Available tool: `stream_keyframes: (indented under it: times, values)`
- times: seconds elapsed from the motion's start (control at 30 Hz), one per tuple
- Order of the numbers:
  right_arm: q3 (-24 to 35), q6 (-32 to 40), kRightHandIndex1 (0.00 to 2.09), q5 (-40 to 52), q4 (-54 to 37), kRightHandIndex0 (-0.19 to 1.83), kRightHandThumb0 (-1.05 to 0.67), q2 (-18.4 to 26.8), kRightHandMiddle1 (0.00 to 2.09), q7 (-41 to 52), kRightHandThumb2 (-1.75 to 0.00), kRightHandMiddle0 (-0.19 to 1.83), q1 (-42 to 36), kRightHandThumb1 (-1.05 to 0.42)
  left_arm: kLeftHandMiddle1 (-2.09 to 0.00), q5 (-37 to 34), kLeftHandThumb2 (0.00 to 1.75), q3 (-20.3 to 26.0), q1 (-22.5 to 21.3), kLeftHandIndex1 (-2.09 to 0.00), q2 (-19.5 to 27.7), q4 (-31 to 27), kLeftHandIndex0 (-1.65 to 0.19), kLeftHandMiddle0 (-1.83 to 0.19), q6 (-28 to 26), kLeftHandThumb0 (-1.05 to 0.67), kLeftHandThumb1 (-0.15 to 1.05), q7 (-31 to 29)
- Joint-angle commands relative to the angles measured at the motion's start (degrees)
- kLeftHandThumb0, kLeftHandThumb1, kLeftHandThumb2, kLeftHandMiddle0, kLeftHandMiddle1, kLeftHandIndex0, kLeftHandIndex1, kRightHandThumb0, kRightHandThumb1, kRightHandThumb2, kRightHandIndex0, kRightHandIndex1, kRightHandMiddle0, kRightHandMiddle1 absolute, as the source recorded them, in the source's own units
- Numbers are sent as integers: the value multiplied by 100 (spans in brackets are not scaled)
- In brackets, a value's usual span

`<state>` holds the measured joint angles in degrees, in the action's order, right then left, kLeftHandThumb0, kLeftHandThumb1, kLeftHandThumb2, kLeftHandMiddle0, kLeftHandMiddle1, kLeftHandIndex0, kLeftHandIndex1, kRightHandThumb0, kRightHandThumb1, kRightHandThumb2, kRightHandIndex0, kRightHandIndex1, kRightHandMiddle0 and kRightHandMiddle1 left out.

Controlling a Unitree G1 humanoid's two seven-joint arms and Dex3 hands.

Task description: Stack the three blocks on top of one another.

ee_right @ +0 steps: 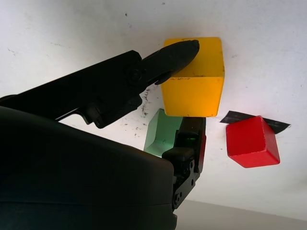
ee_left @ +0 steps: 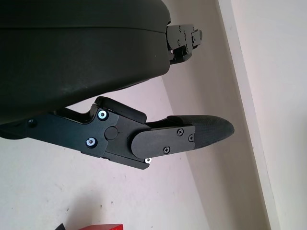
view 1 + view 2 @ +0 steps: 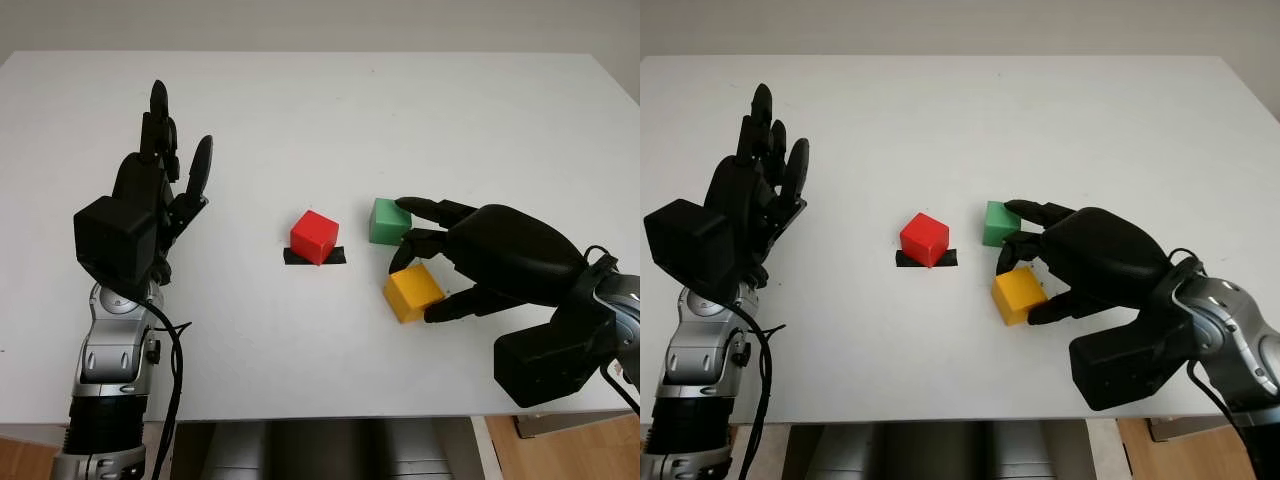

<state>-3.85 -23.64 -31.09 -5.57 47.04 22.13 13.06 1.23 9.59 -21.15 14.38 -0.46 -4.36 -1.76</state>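
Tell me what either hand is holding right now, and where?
The right hand has its fingers around the yellow block, against its sides, but a firm hold cannot be told. The left hand is open, raised left of the red block.

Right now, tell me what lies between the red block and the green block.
Bare white table and nothing else, seen in the left eye view: the red block on its black tape strip stands apart from the green block.

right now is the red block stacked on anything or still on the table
On the table: the red block sits alone on a black tape strip, with the green block and yellow block apart beside it.
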Motion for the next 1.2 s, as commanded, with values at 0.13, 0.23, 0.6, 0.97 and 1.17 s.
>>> stream_keyframes:
  times: [0.13, 0.23, 0.6, 0.97, 1.17]
  values:
    - [51, -135, 7, -11, 106, 22, -33, -44, 123, -252, -6, 39, -62, -94, -6, 37, 51, -12, 55, -6, 10, -133, 13, 10, -43, -69, 105, 32]
    - [49, -172, 7, 61, 202, 24, -31, -91, 128, -350, -6, 38, -24, -96, -6, 23, 50, -5, 63, -6, -14, -132, 12, 9, -24, -70, 105, 40]
    - [271, 444, 4, 1001, 134, 21, -31, -217, 140, 72, -5, 28, 208, -98, -5, 77, 50, -21, 75, -6, -11, -166, 11, 9, -83, -70, 105, 110]
    - [418, 1709, 6, 2130, 129, 23, -31, -128, 102, 1311, -5, 57, 1857, -88, -5, 60, 49, -13, 32, -5, 10, -139, 13, 12, -66, -70, 105, 105]
    - [71, 1857, 7, 2229, 983, 29, -30, -272, 87, 1833, -5, 76, 3333, -81, -5, 61, 49, -24, 3, -5, 31, -146, 14, 14, -97, -68, 105, 76]
